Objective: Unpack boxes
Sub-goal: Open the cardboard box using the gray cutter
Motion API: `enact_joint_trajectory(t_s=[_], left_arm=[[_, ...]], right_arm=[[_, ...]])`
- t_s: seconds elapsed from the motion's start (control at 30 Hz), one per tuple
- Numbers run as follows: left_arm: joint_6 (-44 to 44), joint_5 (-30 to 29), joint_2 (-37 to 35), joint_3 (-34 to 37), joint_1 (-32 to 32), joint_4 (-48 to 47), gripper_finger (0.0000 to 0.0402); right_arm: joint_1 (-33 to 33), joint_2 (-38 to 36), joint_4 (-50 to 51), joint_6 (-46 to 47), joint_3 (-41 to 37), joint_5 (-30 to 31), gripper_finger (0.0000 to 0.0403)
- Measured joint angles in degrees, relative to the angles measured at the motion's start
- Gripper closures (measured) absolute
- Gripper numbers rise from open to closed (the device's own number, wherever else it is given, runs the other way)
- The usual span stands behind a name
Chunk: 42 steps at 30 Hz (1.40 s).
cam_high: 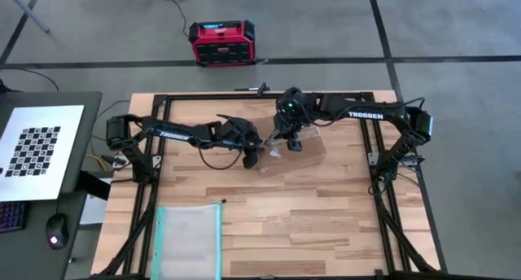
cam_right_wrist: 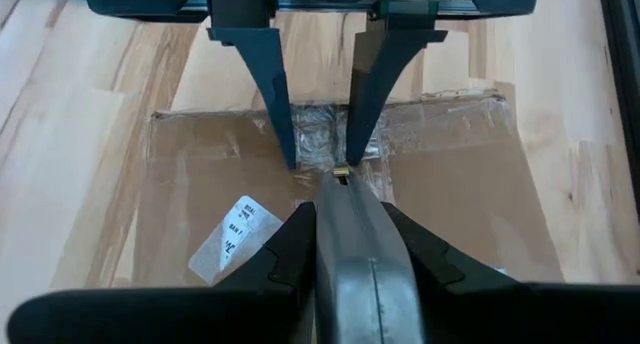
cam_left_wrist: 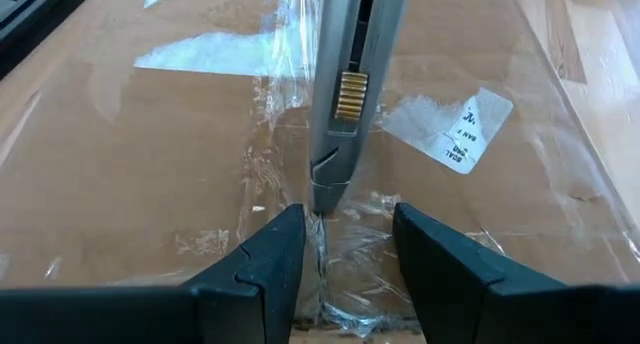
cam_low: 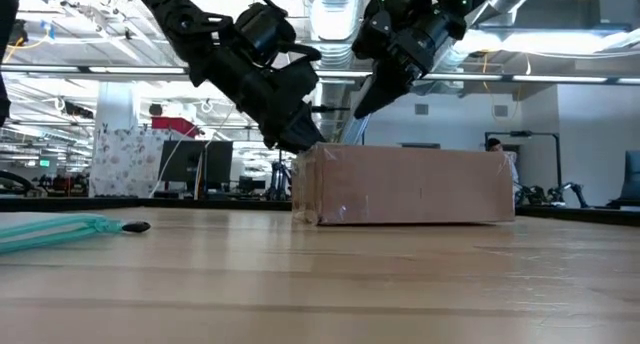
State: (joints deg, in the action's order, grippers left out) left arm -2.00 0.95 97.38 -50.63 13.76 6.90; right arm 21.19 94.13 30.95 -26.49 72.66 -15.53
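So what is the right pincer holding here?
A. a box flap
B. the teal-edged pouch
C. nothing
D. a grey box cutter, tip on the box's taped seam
D: the right pincer is shut on a grey cutter whose tip meets the taped seam of the cardboard box, between the left pincer's open fingers.

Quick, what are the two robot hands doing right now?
Left gripper: open, fingers straddling the taped seam of the box.
Right gripper: shut on a grey cutter tool.
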Motion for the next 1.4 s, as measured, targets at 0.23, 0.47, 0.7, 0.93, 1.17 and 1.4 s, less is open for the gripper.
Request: enact_joint_trajectory(t_s=[0.23, 0.47, 0.7, 0.93, 1.17, 1.4], left_arm=[[0.3, -0.2, 0.0, 0.0, 0.0, -1.2, 0.0258], [0.3, -0.9, 0.0, 0.3, 0.0, -2.4, 0.0258], [0.7, -0.6, 0.0, 0.3, 0.0, -2.3, 0.0258], [0.8, -0.4, 0.0, 0.2, 0.0, -3.0, 0.0258], [0.7, -0.4, 0.0, 0.1, 0.0, -3.2, 0.0258], [0.8, -0.3, 0.0, 0.0, 0.0, -3.3, 0.0258]], right_arm=[[1.6, 0.1, 5.8, -0.4, 3.4, -0.2, 0.0330], [5.2, -0.1, 14.5, -2.3, 5.5, 0.4, 0.0330], [8.0, -0.4, 18.2, -3.1, 5.4, -0.1, 0.0330], [10.2, -1.3, 23.5, -5.5, 5.4, 1.7, 0.0330], [13.6, -4.0, 27.3, -6.5, 5.3, 2.4, 0.0330], [17.3, -5.7, 31.1, -8.5, 5.3, 2.6, 0.0330]])
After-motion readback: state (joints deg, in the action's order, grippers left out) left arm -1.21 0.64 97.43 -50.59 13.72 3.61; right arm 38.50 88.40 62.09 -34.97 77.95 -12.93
